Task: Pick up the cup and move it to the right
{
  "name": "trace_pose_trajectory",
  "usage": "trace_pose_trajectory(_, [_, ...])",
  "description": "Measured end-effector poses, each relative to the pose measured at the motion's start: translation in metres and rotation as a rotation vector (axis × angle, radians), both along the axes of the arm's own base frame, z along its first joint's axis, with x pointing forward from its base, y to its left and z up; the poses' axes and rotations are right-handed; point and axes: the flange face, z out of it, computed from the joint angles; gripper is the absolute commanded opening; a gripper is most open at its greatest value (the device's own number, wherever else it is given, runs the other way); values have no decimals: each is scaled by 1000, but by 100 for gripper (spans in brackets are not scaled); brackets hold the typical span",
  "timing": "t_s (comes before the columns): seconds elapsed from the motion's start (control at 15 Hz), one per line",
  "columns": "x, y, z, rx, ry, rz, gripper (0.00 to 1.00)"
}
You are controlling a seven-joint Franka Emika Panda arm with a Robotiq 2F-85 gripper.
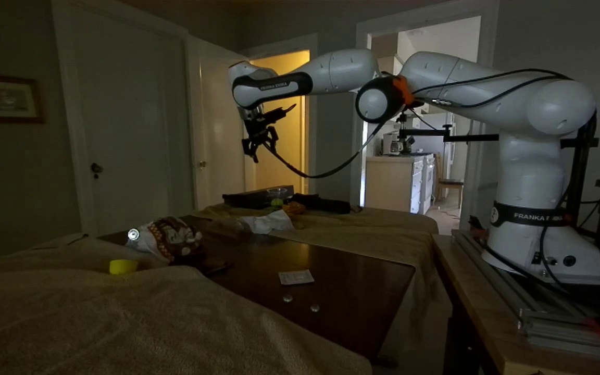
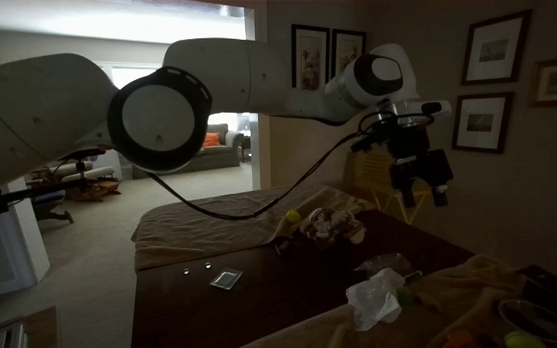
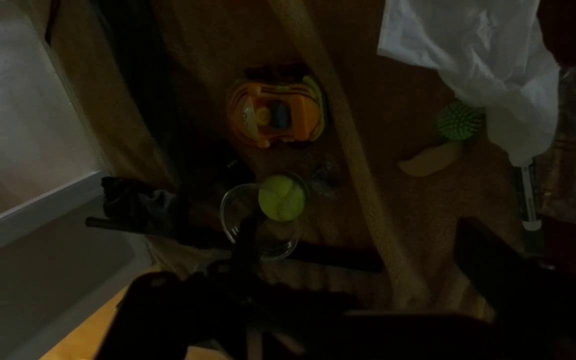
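A small yellow cup-like thing point(image 1: 123, 267) sits on the tan towel beside a crumpled patterned bag. It also shows in an exterior view point(image 2: 293, 216); I cannot tell for sure that it is a cup. A clear round plastic container or lid point(image 3: 231, 205) lies near a tennis ball point(image 3: 282, 197) in the wrist view and shows in an exterior view point(image 2: 537, 319). My gripper point(image 2: 424, 199) is open and empty, high above the table. Its fingers point(image 3: 360, 240) are spread wide in the dark wrist view. The yellow thing is out of the wrist view.
The crumpled bag point(image 1: 172, 237) lies on the dark wooden table point(image 1: 352, 276). A flat packet point(image 2: 226, 279) and two small round things lie near its edge. White crumpled paper point(image 3: 493, 65), a green spiky ball point(image 3: 460, 121) and an orange toy point(image 3: 278, 115) lie below the gripper.
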Motion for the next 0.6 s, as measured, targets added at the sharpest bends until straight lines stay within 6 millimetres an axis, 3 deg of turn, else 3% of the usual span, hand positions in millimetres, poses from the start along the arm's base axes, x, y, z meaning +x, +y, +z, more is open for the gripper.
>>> trace_pose_trajectory(0.27, [-3,2,34,0,-36,12,100])
trace_pose_trajectory(0.6, [-4,11,51,81,-17,132,100])
